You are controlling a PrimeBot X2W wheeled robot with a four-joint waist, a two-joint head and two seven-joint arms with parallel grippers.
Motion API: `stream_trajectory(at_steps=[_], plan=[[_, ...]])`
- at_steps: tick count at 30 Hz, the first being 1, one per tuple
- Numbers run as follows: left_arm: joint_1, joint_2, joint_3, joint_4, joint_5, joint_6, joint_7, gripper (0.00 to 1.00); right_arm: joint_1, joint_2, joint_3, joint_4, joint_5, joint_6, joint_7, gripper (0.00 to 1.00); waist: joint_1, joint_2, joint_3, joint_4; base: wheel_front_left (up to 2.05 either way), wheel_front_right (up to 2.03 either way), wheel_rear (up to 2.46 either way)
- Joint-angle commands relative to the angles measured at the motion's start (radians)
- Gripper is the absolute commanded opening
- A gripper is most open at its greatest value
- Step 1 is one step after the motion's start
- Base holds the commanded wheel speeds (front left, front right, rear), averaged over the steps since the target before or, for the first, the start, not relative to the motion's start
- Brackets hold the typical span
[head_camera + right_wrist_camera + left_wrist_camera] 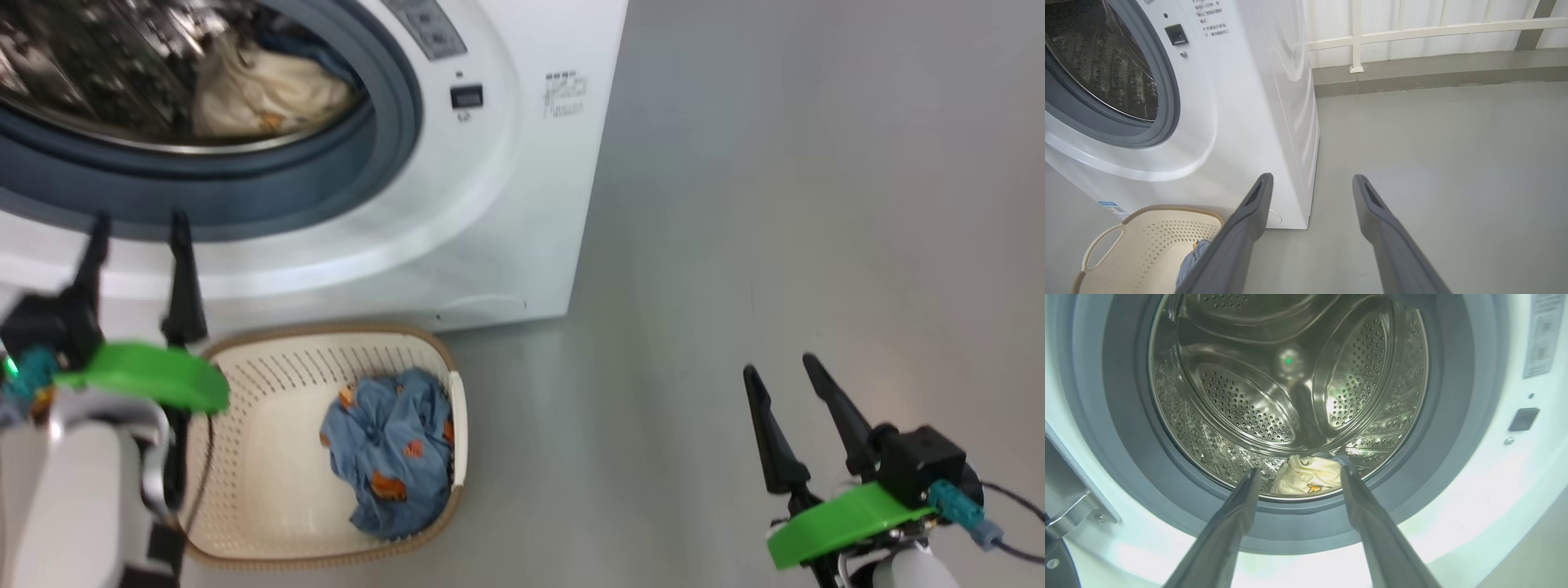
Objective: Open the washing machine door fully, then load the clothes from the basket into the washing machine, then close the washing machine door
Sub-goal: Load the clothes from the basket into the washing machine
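Blue bear-print garment (pixel 392 457) bunched at 3 o'clock of basket (pixel 326 333); cream garment (pixel 261 94) in drum (pixel 1249 396). Left gripper (pixel 139 219) and right gripper (pixel 779 365) both spread, empty. Risk: shallow pinch sheds cloth; hem trailing over gasket (pixel 400 106) would prevent closing.

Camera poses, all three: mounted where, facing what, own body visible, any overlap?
Head: on the head, looking down at washing machine, basket; left pincer, right pincer show.
Left wrist: on that wrist, facing into drum at cream garment; own fingers.
Right wrist: on that wrist, facing machine's side, floor, railing; own fingers.
Shared: head and right wrist both show the basket.
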Motion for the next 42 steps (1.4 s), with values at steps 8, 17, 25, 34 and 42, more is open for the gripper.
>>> stream_trajectory(at_steps=[8,17,25,34,42], plan=[[0.199,-0.004,0.059,-0.134,0.008,0.026,-0.005,1.00,0.059,0.000,0.035,-0.022,-0.034,0.002,-0.005,1.00,0.0000,0.0000,-0.139,0.011,0.00,0.00,0.00],[0.422,-0.051,0.078,-0.271,0.028,0.063,-0.005,1.00,0.102,0.000,0.020,-0.029,-0.042,0.002,-0.005,1.00,0.0000,0.0000,-0.209,0.014,0.00,0.00,0.00],[0.576,-0.075,0.061,-0.367,0.052,0.072,-0.005,1.00,0.136,0.000,0.000,-0.052,-0.045,0.002,-0.005,1.00,0.0000,0.0000,-0.252,0.013,0.00,0.00,0.00],[0.719,-0.089,0.035,-0.461,0.065,0.097,-0.005,1.00,0.169,0.000,-0.019,-0.075,-0.055,0.002,-0.005,1.00,0.0000,0.0000,-0.292,0.010,0.00,0.00,0.00],[0.737,-0.093,0.017,-0.475,0.054,0.110,-0.005,1.00,0.172,0.000,-0.025,-0.080,-0.056,0.002,-0.005,1.00,0.0000,0.0000,-0.294,0.012,0.00,0.00,0.00]])
